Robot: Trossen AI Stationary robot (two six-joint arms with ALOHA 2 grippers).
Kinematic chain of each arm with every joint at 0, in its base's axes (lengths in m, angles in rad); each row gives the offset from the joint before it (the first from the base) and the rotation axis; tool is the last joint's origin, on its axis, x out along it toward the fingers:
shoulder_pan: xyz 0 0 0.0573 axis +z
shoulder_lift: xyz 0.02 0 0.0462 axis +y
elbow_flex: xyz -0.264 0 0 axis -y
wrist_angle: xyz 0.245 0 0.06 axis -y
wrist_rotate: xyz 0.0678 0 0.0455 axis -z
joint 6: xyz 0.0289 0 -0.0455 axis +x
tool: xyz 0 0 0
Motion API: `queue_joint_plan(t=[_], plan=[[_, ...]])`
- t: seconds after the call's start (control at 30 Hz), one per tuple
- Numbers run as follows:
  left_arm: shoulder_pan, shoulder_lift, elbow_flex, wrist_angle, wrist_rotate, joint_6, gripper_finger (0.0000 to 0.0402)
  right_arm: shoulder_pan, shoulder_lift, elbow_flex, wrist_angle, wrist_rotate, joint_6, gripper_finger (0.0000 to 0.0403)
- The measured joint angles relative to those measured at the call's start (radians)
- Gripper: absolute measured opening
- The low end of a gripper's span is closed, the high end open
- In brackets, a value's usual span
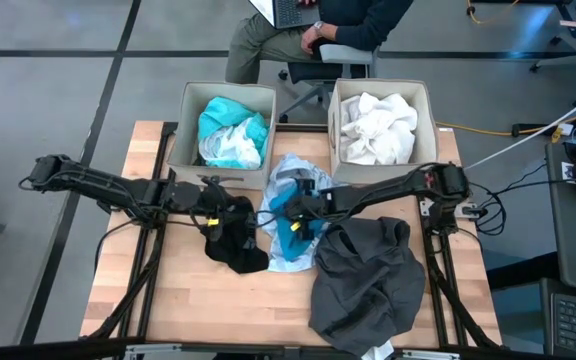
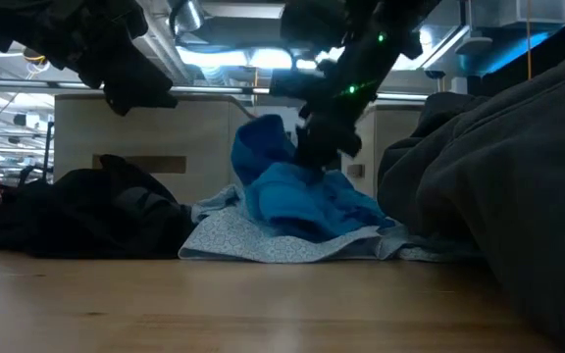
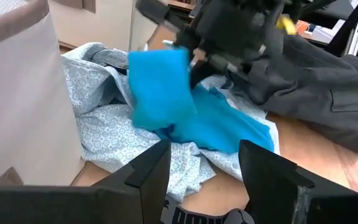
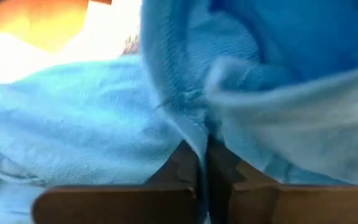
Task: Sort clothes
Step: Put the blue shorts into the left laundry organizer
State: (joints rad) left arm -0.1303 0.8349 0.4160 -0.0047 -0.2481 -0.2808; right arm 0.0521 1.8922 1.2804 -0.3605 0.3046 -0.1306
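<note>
My right gripper is shut on a turquoise garment that lies on a pale blue patterned garment at the table's middle. In the low view the gripper has part of the turquoise cloth raised. My left gripper is open and empty, just left of it, above a small black garment. The large dark grey garment lies at the near right. A white garment fills the right bin. My right gripper pinches a raised fold of the turquoise garment between its two fingers. The fingers slant down at it from the table's right side. The held part stands up off the pile; the rest of the garment lies slack on the pale blue cloth.
Two beige bins stand at the far edge: the left one holds turquoise and pale clothes, the right one the white garment. A seated person is beyond the table. Bare wood shows at the near left.
</note>
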Motion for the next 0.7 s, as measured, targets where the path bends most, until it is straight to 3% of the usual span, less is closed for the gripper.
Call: queue_joint_plan(t=[0.33, 0.7], plan=[[0.000, -0.018, 0.001, 0.086, -0.007, 0.084, 0.0180, 0.000, -0.182, 0.000, -0.035, 0.009, -0.009, 0.0005], [0.000, -0.104, 0.013, 0.233, -0.132, 0.228, 0.0180, 0.000, -0.374, 0.000, 0.050, 0.151, -0.123, 0.0008]])
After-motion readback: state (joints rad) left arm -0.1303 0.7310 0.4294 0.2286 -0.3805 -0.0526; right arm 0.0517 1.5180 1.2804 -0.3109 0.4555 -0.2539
